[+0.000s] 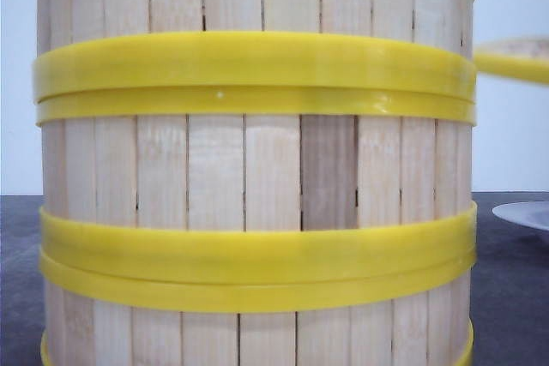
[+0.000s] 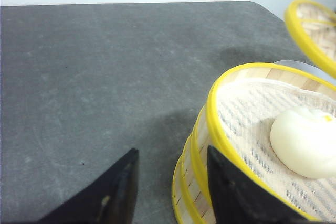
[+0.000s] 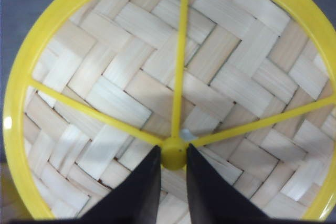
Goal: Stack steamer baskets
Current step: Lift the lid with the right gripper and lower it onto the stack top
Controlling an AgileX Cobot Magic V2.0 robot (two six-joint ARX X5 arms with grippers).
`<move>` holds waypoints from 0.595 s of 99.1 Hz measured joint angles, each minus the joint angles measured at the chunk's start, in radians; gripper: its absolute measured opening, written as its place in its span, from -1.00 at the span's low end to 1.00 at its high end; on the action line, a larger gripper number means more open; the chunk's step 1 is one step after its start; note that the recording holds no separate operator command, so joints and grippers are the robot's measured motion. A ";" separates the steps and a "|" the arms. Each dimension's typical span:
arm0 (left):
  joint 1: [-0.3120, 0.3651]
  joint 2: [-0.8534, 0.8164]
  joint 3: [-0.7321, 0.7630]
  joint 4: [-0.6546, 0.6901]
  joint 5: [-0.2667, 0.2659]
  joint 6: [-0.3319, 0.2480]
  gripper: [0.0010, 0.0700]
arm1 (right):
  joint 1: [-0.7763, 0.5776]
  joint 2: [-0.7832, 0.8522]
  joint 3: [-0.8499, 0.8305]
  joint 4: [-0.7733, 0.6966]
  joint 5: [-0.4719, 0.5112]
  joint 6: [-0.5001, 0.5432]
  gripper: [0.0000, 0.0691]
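A stack of steamer baskets point(image 1: 257, 169) fills the front view, with pale slat walls and yellow bands. In the left wrist view the top basket point(image 2: 247, 129) holds a white bun point(image 2: 304, 142) on a mesh cloth. My left gripper point(image 2: 172, 150) is open beside the stack; one finger lies against the top basket's outer rim and the other is over bare table. My right gripper point(image 3: 173, 153) is shut on the yellow centre knob of a round woven lid point(image 3: 131, 66) with a yellow rim and spokes. The lid point(image 1: 515, 56) hangs in the air to the right of the stack.
A white plate point(image 1: 525, 213) lies on the dark grey table point(image 2: 105, 77) to the right of the stack, under the lifted lid point(image 2: 315, 30). A pale wall stands behind the table's far edge.
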 joint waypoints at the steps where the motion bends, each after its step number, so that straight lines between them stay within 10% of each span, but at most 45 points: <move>1: 0.000 0.000 0.000 0.000 0.000 0.000 -0.35 | 0.005 -0.006 0.000 -0.002 -0.005 -0.001 -0.83; 24: 0.000 0.000 0.000 0.000 0.000 0.000 -0.35 | 0.174 -0.146 0.008 -0.018 -0.171 -0.024 -0.84; 59: 0.000 0.000 0.000 0.000 0.000 0.000 -0.35 | 0.523 -0.188 0.021 -0.023 -0.173 -0.012 -0.84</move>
